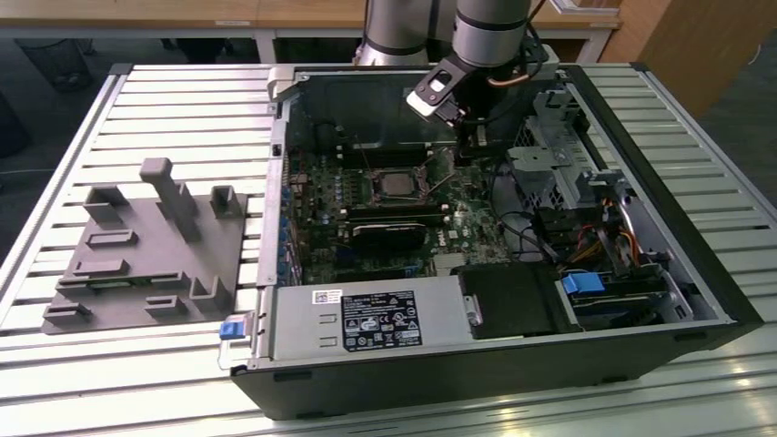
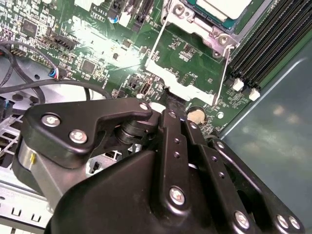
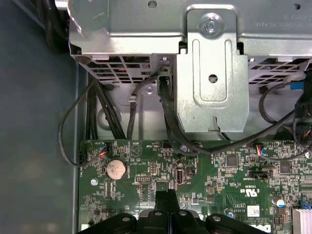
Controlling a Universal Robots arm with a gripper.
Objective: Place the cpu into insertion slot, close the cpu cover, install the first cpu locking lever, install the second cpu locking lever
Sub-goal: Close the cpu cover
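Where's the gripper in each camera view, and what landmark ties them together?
Exterior view: gripper reaches into the open case, on the exterior view's right of the cpu.
Second wrist view: gripper in the foreground, tip toward the cpu.
First wrist view: gripper tip over the green circuit board.
Shared landmark: the green circuit board.

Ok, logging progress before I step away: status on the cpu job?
Gripper shut, tips low over the motherboard. In place: cpu, with cpu cover apparently down around it. Nothing seen lying across the cover.
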